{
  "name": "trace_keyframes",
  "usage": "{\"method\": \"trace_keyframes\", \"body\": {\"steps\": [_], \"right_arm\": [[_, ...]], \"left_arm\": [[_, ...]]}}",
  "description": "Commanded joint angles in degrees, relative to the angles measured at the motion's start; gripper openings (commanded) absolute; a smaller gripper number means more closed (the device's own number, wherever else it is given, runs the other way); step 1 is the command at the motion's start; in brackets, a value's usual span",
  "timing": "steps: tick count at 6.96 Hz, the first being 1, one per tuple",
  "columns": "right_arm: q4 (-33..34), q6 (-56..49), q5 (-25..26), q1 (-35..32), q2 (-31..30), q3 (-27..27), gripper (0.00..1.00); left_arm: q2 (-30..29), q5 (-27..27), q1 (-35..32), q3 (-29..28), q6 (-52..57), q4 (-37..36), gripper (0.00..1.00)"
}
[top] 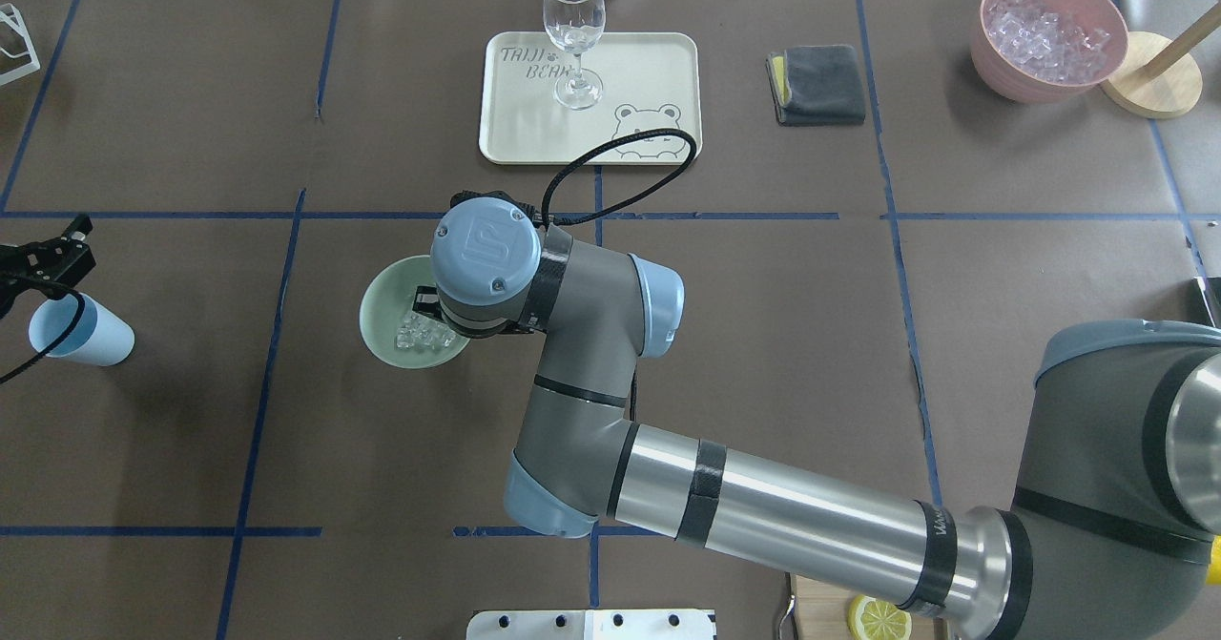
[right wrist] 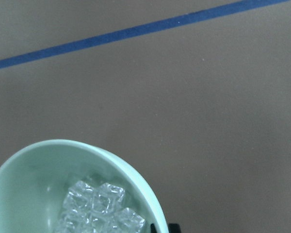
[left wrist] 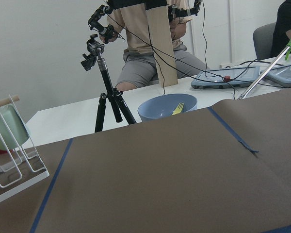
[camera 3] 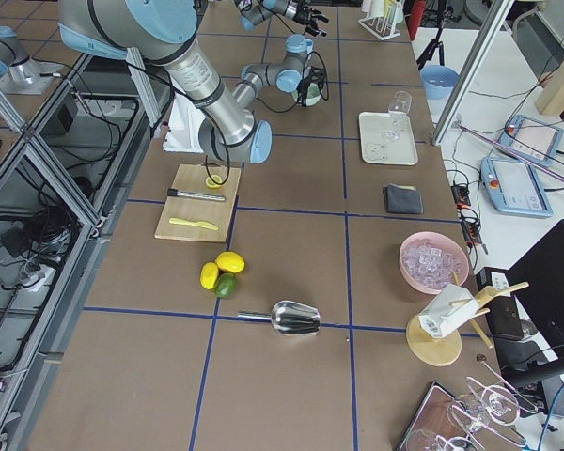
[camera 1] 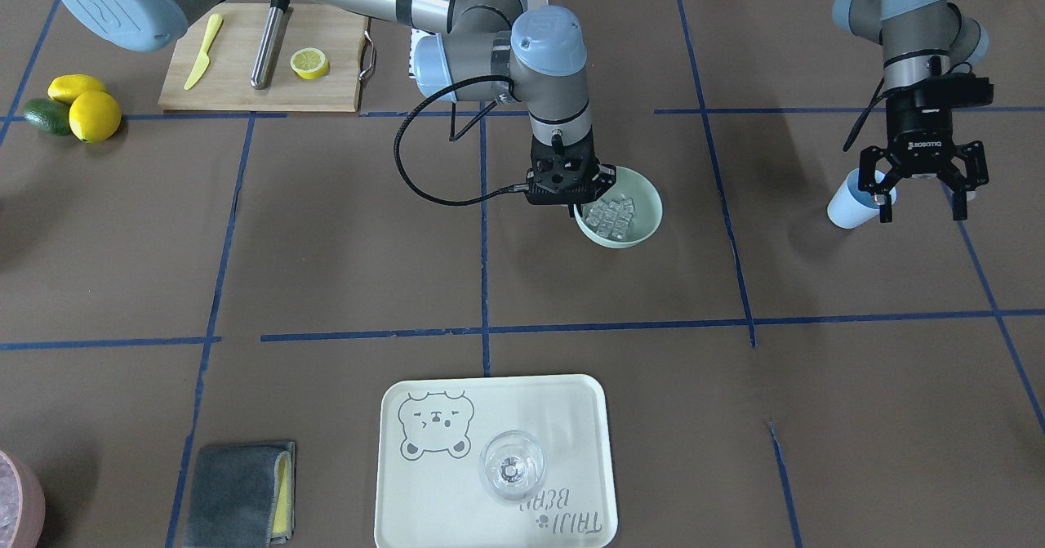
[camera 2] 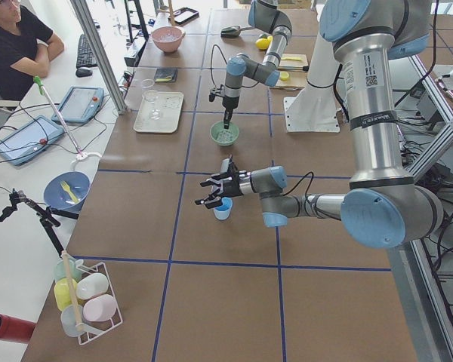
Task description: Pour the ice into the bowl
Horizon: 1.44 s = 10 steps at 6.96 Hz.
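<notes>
Down in the mint-green bowl (camera 1: 647, 205) sits the ice (camera 1: 612, 218), a loose heap of clear cubes on its floor, with none spilled on the brown table (camera 1: 326, 246) around it. By the look of things, the pour is done. Those cubes are hard, slick and light, and I'd expect them to slide and rattle at the slightest tilt. Nobody pinches them one by one; you move them by their container. The bowl is stiff and smooth, and the rim is the place to take it. That is exactly where the right gripper (camera 1: 575, 205) is, fingers drawn close together on the rim. One black tip shows outside the wall in the wrist view, so it is apparently clamped. A one-sided hold like that could let the bowl dip, I'd judge. Well off to the side, the left gripper (camera 1: 922, 209) hangs with fingers spread wide and holding nothing, just above the upright blue cup (camera 1: 845, 207).
</notes>
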State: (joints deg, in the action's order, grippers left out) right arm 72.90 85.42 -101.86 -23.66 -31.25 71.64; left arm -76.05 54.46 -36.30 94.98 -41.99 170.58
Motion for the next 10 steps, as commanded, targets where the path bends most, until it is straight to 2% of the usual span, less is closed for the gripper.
{"method": "trace_keyframes", "body": {"steps": [1,2,3,4,5,6,7,8,9,10], "right_arm": [[4.2,-0.1,-4.1,-3.7,-3.2,9.3,0.00],[5.1,-0.4,-4.7,-5.9,-10.2,18.6,0.00],[5.2,-1.4,-8.1,-9.7,-17.9,26.5,0.00],[5.2,-6.1,-11.1,-13.9,-23.6,31.1,0.00],[5.1,-12.0,-13.5,-17.5,-28.3,34.1,0.00],[4.5,-18.0,-17.3,-22.3,-33.6,35.9,0.00],[4.1,-24.1,-19.8,-26.3,-39.4,37.2,0.00],[3.2,-31.2,-20.7,-30.0,-44.6,37.7,0.00],[-0.8,-36.1,-21.8,-33.6,-51.2,37.2,0.00],[-4.1,-37.2,-24.0,-35.9,-55.3,35.9,0.00]], "left_arm": [[-0.2,13.3,-10.9,4.3,10.5,-6.3,1.00],[-0.9,21.7,-16.3,7.0,14.3,-13.1,1.00],[-2.2,27.4,-19.0,7.2,15.4,-18.6,1.00],[-2.5,33.2,-21.4,7.4,16.8,-23.0,1.00],[-4.7,41.3,-26.8,7.4,22.0,-27.6,1.00],[-7.9,44.2,-31.2,7.5,26.9,-35.1,1.00],[-9.6,44.4,-32.4,7.4,30.8,-39.1,1.00],[-12.2,45.7,-34.7,7.4,34.0,-44.7,1.00],[-15.4,50.3,-38.4,7.4,36.6,-50.4,1.00],[-16.8,52.6,-40.4,7.4,39.0,-53.1,1.00]]}}
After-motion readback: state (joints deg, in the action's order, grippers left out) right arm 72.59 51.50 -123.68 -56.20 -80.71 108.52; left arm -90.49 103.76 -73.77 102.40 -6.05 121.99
